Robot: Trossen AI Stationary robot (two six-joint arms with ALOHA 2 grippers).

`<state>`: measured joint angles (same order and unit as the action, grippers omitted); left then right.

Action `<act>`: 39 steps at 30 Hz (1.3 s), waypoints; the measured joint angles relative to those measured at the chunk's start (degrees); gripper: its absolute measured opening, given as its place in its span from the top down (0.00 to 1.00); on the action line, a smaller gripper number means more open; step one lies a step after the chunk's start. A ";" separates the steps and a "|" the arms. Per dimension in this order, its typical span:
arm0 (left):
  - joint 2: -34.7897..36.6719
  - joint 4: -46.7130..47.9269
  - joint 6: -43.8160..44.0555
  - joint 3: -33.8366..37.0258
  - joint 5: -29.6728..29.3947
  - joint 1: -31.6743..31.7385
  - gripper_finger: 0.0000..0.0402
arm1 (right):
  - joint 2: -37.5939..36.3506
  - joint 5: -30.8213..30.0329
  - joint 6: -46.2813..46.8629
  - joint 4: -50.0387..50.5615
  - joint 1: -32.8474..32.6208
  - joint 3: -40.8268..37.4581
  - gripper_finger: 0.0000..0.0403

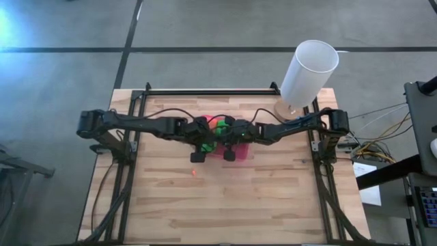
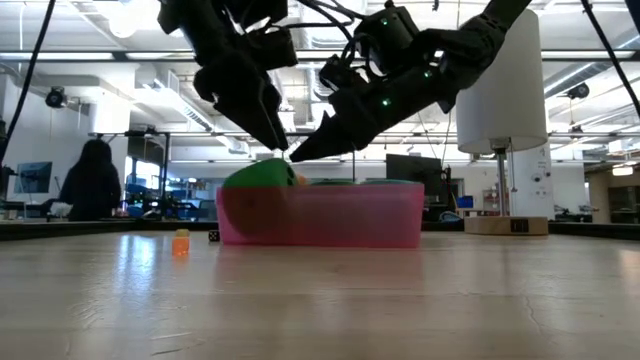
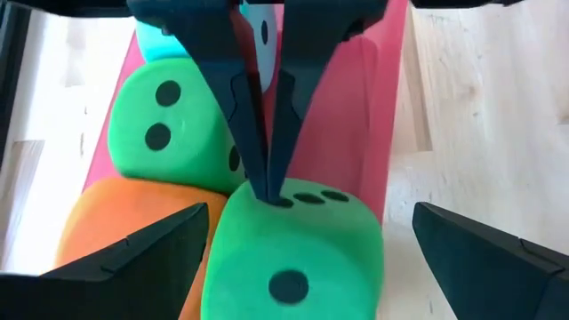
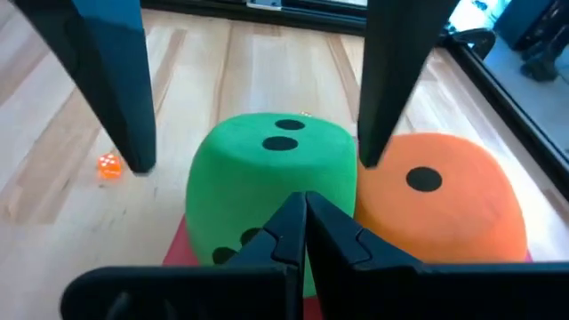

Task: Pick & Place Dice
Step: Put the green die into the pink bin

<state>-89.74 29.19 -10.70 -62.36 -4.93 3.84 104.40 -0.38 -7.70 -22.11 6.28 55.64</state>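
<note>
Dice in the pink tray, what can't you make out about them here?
High view: the dice lie mostly under both arms.
Low view: the wall of the pink tray hides all but the top of one green die.
Left wrist view: the teal die is cut off by the edge and the shut right gripper.

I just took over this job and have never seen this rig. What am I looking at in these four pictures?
Two dark robot arms work at a wooden table. One picture looks straight down, one looks level across the tabletop, and one camera sits on each wrist. A pink tray in the middle carries four big soft dice: a green die, a second green die, an orange die and a teal die. A tiny orange die lies on the wood beside the tray. A tall white cylinder stands near one corner. The left pincer is open, straddling the green die. The right pincer is shut, pointing at it. Nothing is held.
</note>
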 joint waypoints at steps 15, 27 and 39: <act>13.62 11.16 5.70 0.22 -2.02 0.00 0.01 | 0.32 0.35 -0.41 -4.92 -1.25 0.05 0.98; 18.27 11.40 7.11 4.73 -2.36 0.00 0.01 | 7.24 0.62 0.02 -2.53 -1.40 7.54 0.98; 18.39 11.36 7.80 4.69 -2.43 0.00 0.01 | 12.33 0.76 1.26 5.85 -1.40 13.56 0.98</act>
<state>-71.35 40.54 -2.90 -57.67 -7.35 3.84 116.73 0.38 -6.44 -16.25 4.89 69.20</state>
